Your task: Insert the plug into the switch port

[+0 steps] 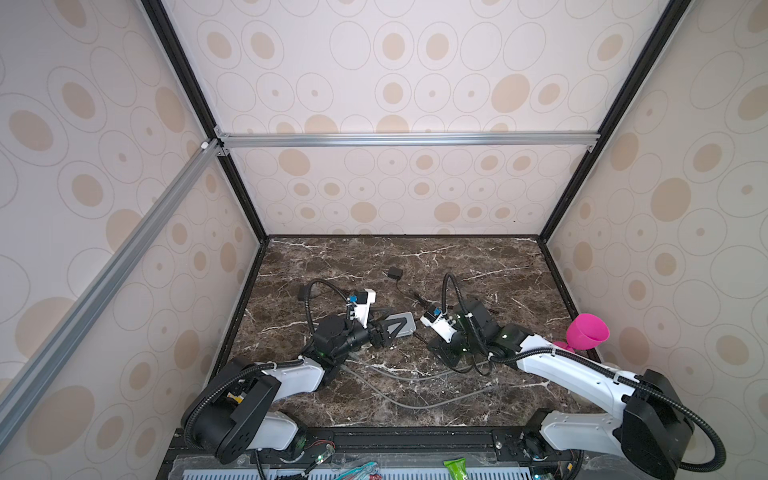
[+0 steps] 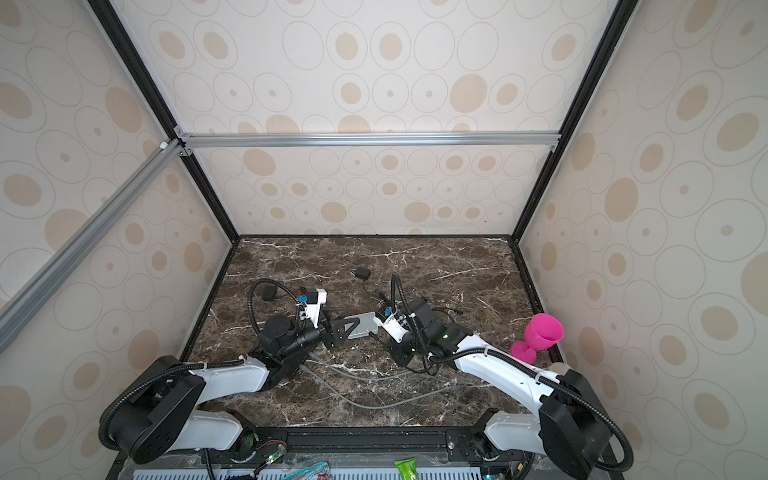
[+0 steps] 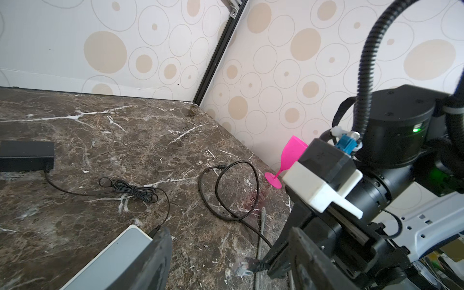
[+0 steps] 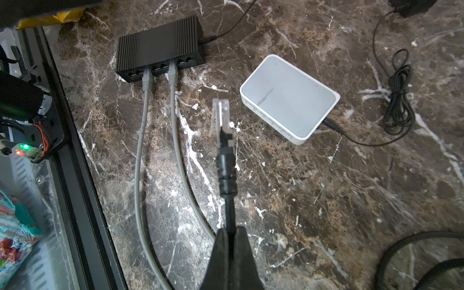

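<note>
So right gripper (image 4: 229,236) pinches the black cable (image 4: 229,208), clear plastic plug (image 4: 221,113) poking out ahead; left gripper (image 1: 388,327) gapes beside the smooth white boxy switch (image 4: 288,98).

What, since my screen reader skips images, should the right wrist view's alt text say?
The right gripper, shut on a black cable, holds its clear plug above the marble table, aimed between a black switch with two grey cables plugged in and a white switch.
</note>
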`<action>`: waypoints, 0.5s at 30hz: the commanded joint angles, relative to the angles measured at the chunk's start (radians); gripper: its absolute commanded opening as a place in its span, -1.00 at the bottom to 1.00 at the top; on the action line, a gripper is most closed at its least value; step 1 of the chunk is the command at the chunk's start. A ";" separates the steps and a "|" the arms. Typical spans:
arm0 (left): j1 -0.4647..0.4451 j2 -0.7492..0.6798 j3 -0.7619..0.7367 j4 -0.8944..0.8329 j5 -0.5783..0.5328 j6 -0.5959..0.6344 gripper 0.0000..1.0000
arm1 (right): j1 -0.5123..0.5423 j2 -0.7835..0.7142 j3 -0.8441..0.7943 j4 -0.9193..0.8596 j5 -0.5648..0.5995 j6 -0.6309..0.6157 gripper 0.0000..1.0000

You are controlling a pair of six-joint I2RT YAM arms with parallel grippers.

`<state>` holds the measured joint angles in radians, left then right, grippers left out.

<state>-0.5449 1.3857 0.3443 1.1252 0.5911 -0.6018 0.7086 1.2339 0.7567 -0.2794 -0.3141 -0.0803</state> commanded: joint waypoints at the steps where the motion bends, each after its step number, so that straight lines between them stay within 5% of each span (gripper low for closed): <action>1: 0.004 0.046 0.002 0.104 0.045 -0.037 0.45 | 0.009 -0.027 -0.021 0.037 -0.030 -0.028 -1.00; 9: 0.004 0.139 0.044 0.137 0.085 -0.067 0.41 | 0.030 -0.096 -0.074 0.069 0.150 0.025 -1.00; 15: 0.004 0.184 0.059 0.166 0.094 -0.089 0.37 | 0.037 -0.089 -0.080 0.075 0.129 0.001 -1.00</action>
<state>-0.5449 1.5623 0.3710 1.2221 0.6647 -0.6655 0.7341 1.1442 0.6888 -0.2253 -0.1925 -0.0616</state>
